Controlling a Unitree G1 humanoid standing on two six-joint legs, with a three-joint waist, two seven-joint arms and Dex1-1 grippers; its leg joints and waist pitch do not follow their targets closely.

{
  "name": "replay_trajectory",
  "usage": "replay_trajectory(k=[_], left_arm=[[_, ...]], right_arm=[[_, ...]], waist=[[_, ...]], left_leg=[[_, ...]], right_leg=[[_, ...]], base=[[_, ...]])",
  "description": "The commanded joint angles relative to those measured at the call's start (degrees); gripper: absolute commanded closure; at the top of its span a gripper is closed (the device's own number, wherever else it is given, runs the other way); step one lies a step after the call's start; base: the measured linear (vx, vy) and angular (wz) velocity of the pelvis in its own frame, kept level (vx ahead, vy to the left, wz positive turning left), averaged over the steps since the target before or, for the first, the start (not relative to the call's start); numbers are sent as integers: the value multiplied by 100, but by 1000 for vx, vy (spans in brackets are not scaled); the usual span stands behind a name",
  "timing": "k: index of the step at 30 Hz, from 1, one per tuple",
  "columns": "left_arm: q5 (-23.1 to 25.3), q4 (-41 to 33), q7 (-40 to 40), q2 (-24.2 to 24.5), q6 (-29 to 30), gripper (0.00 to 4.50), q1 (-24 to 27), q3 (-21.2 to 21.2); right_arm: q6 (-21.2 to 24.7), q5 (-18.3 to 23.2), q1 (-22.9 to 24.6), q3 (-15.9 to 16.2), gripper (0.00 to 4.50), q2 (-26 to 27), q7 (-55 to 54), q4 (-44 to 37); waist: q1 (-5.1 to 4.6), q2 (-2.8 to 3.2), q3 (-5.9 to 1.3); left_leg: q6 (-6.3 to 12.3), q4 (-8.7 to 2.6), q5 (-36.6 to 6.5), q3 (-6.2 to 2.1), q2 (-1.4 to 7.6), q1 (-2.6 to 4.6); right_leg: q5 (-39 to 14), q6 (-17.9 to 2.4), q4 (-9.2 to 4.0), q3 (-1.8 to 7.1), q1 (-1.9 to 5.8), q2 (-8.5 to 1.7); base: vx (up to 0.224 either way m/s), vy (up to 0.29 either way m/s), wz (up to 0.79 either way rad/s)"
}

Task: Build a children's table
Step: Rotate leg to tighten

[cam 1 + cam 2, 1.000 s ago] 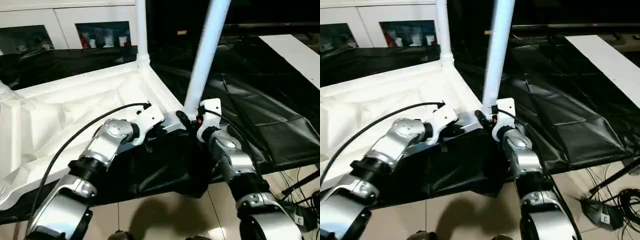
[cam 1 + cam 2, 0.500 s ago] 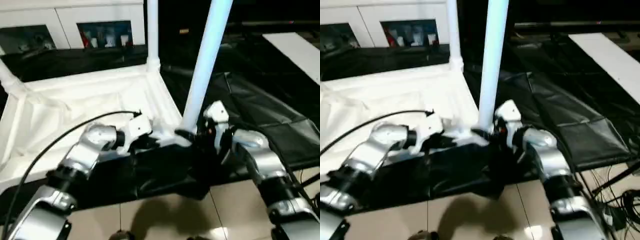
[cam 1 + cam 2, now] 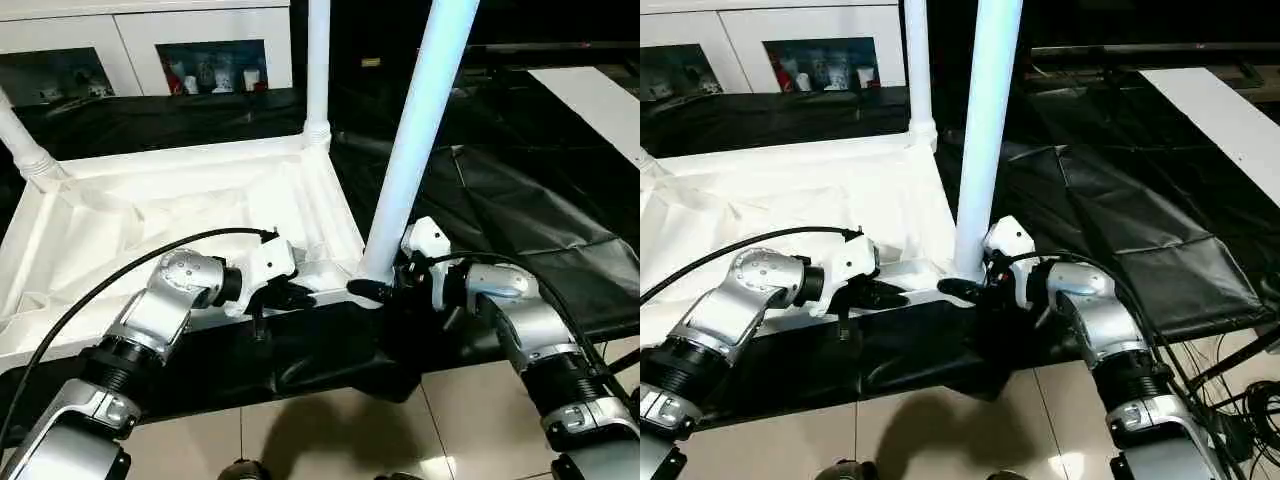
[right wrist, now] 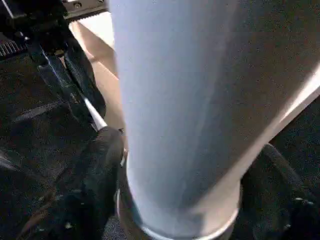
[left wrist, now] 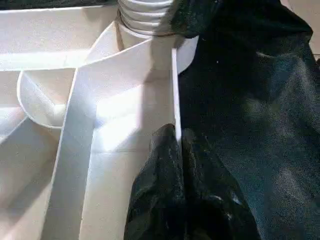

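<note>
Right gripper [image 4: 175,200] straddles the base of the near-right leg [image 3: 415,150] — one finger [image 4: 100,180] on each side of the tube, right at its bottom end where it meets the corner socket [image 5: 145,25]. Whether the pads actually clamp it, can't tell.

Left gripper [image 5: 175,145] is closed, pinching the thin near edge wall [image 5: 175,95] of the tabletop [image 3: 170,215], just beside that same corner.

Tabletop lies upside down on a black-covered table [image 3: 520,210], ribbed underside facing up. Near-right leg stands in its socket, leaning slightly to the right as it rises. Another leg [image 3: 318,60] is upright in the far-right corner; a third [image 3: 25,145] slants up from the far-left corner.

White cabinet [image 3: 130,45] with glass-fronted compartments behind — tiled floor [image 3: 330,430] in front.
</note>
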Motion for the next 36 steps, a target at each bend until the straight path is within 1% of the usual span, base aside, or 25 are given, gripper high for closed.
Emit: replay_trajectory(k=[1,5,9,12,14,15,16,18,19,20,21,22,23,24,25,26,27,28,29,30,31,32,33,34,36], left_arm=[[57,-42,-160,39,50,450,85,-198],[57,-34,-162,38,59,450,75,-198],[63,-30,-155,38,63,450,85,-196],[83,-37,-97,33,95,450,99,-188],[112,45,53,-38,123,450,55,-155],[116,77,112,-70,138,450,35,-138],[124,179,285,-179,164,450,-29,-88],[132,342,581,-377,218,450,-135,-11],[139,412,715,-463,253,450,-179,23],[152,493,851,-553,291,450,-230,49],[171,581,997,-648,334,450,-284,71],[182,627,1072,-697,359,450,-312,80],[259,845,1455,-897,443,450,-439,114],[321,1013,1759,-1053,508,450,-538,138],[365,1142,1998,-1172,553,450,-617,160],[395,1259,2212,-1279,594,450,-689,184],[398,1548,2772,-1569,761,450,-884,308],[415,1706,3060,-1705,831,450,-988,359],[431,1803,3238,-1788,873,450,-1052,390],[472,1890,3350,-1839,866,450,-1099,381],[592,2122,3524,-1907,778,450,-1187,340],[632,2184,3550,-1918,729,450,-1206,314],[661,2233,3528,-1932,660,450,-1213,285],[661,2238,3520,-1937,652,450,-1213,284],[688,2211,3438,-1932,559,450,-1196,246]], right_arm=[[-77,-136,-39,122,167,-51,104,78],[-120,-193,-30,137,177,-60,131,104],[-195,-264,-24,175,183,-72,134,151],[-155,-217,-6,113,184,-31,15,210],[-15,-126,-43,-102,184,111,-389,392],[1,-120,-59,-161,184,153,-531,456],[76,-74,-103,-374,184,306,-986,647],[234,14,-135,-680,185,551,-1667,841],[288,38,-141,-780,185,643,-1929,897],[333,57,-144,-861,185,733,-2177,954],[367,48,-144,-914,185,823,-2422,1010],[378,35,-144,-935,185,870,-2541,1042],[382,-25,-188,-1002,185,1066,-3077,1198],[380,-70,-225,-1054,185,1213,-3491,1321],[375,-90,-269,-1098,185,1324,-3816,1428],[370,-107,-317,-1144,185,1421,-4114,1533],[365,-3,-495,-1338,185,1670,-4735,1847],[322,26,-598,-1416,185,1781,-5050,2017],[291,37,-665,-1465,185,1850,-5247,2123],[240,45,-728,-1493,185,1906,-5372,2213],[111,15,-872,-1508,185,2028,-5548,2374],[54,-28,-915,-1488,185,2056,-5616,2419],[-33,-89,-982,-1440,185,2087,-5637,2495],[-46,-99,-992,-1432,185,2092,-5638,2508],[-83,34,-1015,-1512,185,2147,-5454,2524]], waist=[[12,-5,-391],[23,-8,-393],[37,-17,-399],[41,-18,-400],[39,-12,-394],[24,-12,-378],[22,-12,-376],[-15,0,-363],[-29,1,-358],[-47,17,-353],[-66,1,-350],[-59,34,-356],[-66,23,-355],[-76,41,-348],[-80,34,-352],[-74,33,-359],[-70,51,-365],[-81,46,-353],[-81,46,-353],[-56,61,-368],[-55,53,-366],[-56,44,-377],[-47,47,-380],[-42,45,-392],[-30,35,-385]], left_leg=[[520,-306,-578,16,83,105],[508,-308,-597,15,86,108],[540,-297,-522,17,83,104],[542,-299,-529,16,84,105],[536,-303,-554,17,83,107],[490,-318,-660,17,84,96],[445,-325,-725,14,85,108],[246,-360,-989,2,89,134],[203,-363,-1026,7,84,132],[121,-379,-1101,-1,88,135],[69,-388,-1154,-3,78,130],[49,-388,-1178,-12,75,135],[44,-391,-1200,-4,79,141],[-27,-398,-1242,-9,65,134],[-95,-397,-1282,-1,63,157],[-110,-399,-1272,-10,66,155],[-103,-399,-1266,-12,63,151],[-151,-405,-1374,-3,52,169],[-151,-405,-1374,-3,52,169],[-138,-413,-1394,-10,58,161],[-122,-410,-1388,-13,54,152],[-82,-405,-1336,-15,43,126],[-68,-405,-1325,-15,40,129],[-31,-398,-1278,-15,39,121],[64,-401,-1251,-13,39,106]], right_leg=[[484,-1671,-274,148,296,-193],[445,-1652,-275,148,295,-193],[558,-1669,-260,148,296,-186],[518,-1666,-262,148,299,-188],[475,-1668,-268,150,294,-192],[313,-1665,-284,150,284,-198],[195,-1651,-297,150,280,-201],[-291,-1587,-343,160,267,-212],[-344,-1568,-345,166,262,-211],[-463,-1527,-364,171,262,-216],[-541,-1473,-380,169,262,-209],[-565,-1450,-376,166,261,-214],[-562,-1433,-389,169,256,-211],[-646,-1410,-397,170,248,-211],[-722,-1386,-413,176,231,-212],[-707,-1378,-411,175,241,-219],[-682,-1366,-413,172,247,-218],[-796,-1348,-437,172,215,-205],[-796,-1348,-437,172,215,-205],[-806,-1284,-446,163,227,-216],[-771,-1270,-447,160,234,-212],[-702,-1234,-448,157,247,-217],[-697,-1211,-450,154,242,-217],[-616,-1200,-440,152,256,-220],[-599,-1188,-447,144,265,-224]], base=[[0,0,0],[0,0,0],[0,0,0],[0,0,0],[0,0,0],[0,0,0],[0,0,0],[0,0,0],[0,0,0],[0,0,0],[0,0,0],[0,0,0],[0,0,0],[0,0,0],[0,0,0],[0,0,0],[0,0,0],[0,0,0],[0,0,0],[0,0,0],[0,0,0],[0,0,0],[0,0,0],[0,0,0],[0,0,0]])
